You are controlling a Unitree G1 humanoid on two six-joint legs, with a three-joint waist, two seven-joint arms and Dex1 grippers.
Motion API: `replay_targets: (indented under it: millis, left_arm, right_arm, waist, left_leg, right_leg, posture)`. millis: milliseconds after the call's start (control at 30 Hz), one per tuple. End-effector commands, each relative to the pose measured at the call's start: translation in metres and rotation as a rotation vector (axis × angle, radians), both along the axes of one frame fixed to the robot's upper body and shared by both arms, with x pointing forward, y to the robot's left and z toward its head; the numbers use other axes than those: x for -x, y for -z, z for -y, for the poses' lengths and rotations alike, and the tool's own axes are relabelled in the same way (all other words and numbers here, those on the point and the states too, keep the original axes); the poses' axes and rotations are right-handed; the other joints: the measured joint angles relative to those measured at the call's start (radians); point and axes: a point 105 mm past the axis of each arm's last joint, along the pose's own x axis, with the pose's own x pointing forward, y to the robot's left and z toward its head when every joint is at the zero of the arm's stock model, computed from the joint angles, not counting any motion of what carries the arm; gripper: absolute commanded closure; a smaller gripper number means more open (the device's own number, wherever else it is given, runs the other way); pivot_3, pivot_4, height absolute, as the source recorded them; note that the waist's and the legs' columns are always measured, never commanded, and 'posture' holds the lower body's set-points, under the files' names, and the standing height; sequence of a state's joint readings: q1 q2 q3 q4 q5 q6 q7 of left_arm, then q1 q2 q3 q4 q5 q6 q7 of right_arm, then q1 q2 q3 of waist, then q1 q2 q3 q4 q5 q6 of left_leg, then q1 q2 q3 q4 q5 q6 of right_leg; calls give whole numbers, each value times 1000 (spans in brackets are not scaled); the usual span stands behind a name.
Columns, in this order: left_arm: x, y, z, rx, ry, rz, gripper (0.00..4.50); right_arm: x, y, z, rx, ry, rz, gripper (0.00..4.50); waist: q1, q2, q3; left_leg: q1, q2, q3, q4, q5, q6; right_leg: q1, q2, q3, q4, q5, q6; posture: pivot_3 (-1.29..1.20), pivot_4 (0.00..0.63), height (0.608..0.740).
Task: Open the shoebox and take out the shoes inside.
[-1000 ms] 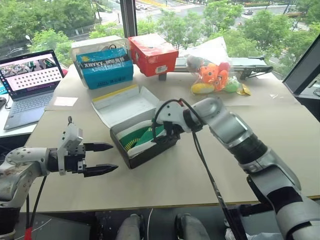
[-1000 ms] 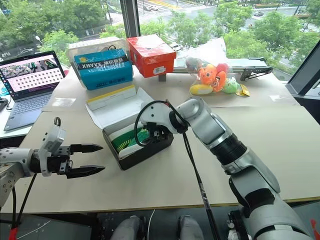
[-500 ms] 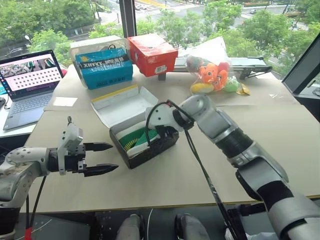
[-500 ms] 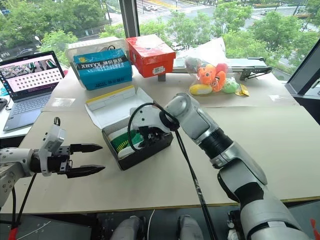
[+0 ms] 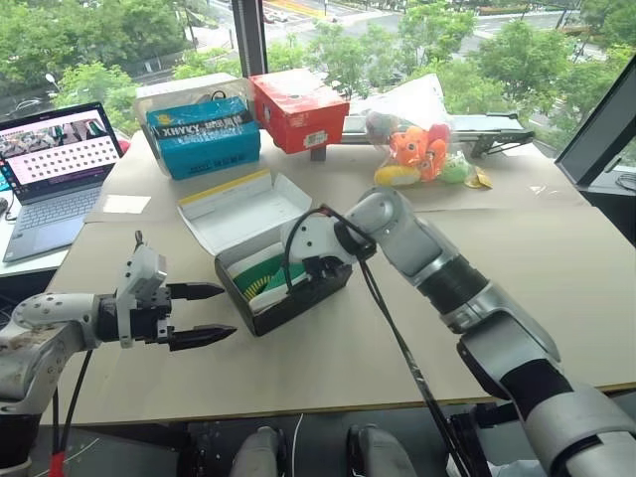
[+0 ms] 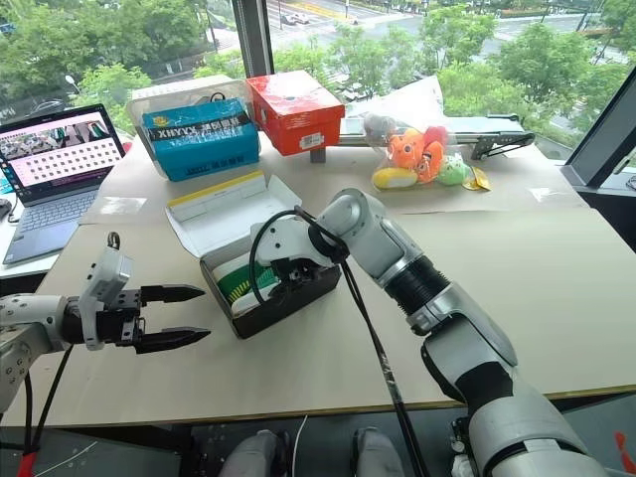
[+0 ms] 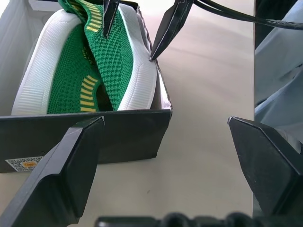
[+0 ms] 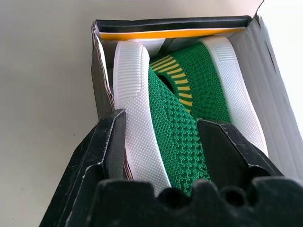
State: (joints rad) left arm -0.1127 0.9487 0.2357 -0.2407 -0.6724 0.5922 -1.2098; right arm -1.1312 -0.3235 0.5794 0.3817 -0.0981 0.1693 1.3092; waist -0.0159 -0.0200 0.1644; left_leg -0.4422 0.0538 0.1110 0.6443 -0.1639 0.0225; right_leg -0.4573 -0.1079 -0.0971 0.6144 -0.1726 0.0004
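A blue box [image 5: 204, 136] lettered "XHVYX" is seen beyond the open black cardboard shoebox [image 5: 283, 298]. Right gripper [image 8: 161, 142] jaws straddle one green-and-white knit shoe [image 8: 165, 127], unclenched; left gripper [image 5: 204, 313] jaws are released.

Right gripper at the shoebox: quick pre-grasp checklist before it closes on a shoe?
1. Shoebox lid folded back, inside exposed: ok.
2. Shoes both in the box, lying on their sides: ok.
3. Right gripper open, one shoe's white sole and green knit between its fingers: ok.
4. Outer finger clear of the box wall: not ok, its tip sits right at the wall's top edge.
5. Left gripper open, beside the box, not touching it: ok.
6. Box braced against sliding: not ok, nothing holds it.
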Motion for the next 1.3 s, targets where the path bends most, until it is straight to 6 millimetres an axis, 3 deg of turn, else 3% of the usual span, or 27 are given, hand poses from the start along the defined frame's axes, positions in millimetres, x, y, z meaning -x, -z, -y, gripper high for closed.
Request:
replay_targets:
  millis: [33,300,533,767,1100,1200,1300]
  left_arm:
    - [1,-9,3,3,16,36,0]
    - [-1,-9,3,1,15,40,0]
    - [-4,-9,1,-3,4,49,0]
    - [-5,-10,2,-3,3,55,0]
    - [-6,-11,1,-4,-4,59,0]
    - [-6,-11,1,-2,-5,58,0]
    - [-6,-11,2,0,-4,56,0]
  right_arm:
    - [-2,23,3,82,6,-27,1639]
    - [-6,53,13,182,42,-123,1639]
    - [8,40,15,187,-41,-236,1639]
    - [-5,63,7,206,34,-185,1639]
    - [-21,69,5,200,122,-162,1639]
    - [-22,72,6,210,122,-161,2270]
    - [-22,71,7,211,112,-164,3264]
  waist:
    - [0,0,0]
    - [-2,0,-3]
    - [2,0,-5]
    - [-2,0,-6]
    - [-5,1,-12]
    - [-3,2,-15]
    - [-3,3,-18]
  left_leg:
    - [0,0,0,0,0,0]
    - [6,5,1,0,0,0]
    - [8,7,2,-1,-1,-1]
    - [8,9,3,-1,-1,-2]
    - [25,16,3,-8,-4,-6]
    - [26,15,3,-10,-4,-6]
    - [26,15,3,-11,-4,-6]
  right_leg:
    - [0,0,0,0,0,0]
    - [1,2,1,-1,-1,-1]
    - [1,2,1,-1,-1,-2]
    - [1,4,1,-1,-2,-3]
    - [3,6,-5,-2,-2,-4]
    - [3,5,-4,-3,-2,-4]
    - [2,5,-4,-3,-2,-4]
  posture:
    - [0,150,739]
    - [0,150,739]
    - [0,150,739]
    - [0,150,739]
    - [0,150,739]
    - [0,150,739]
    - [0,150,739]
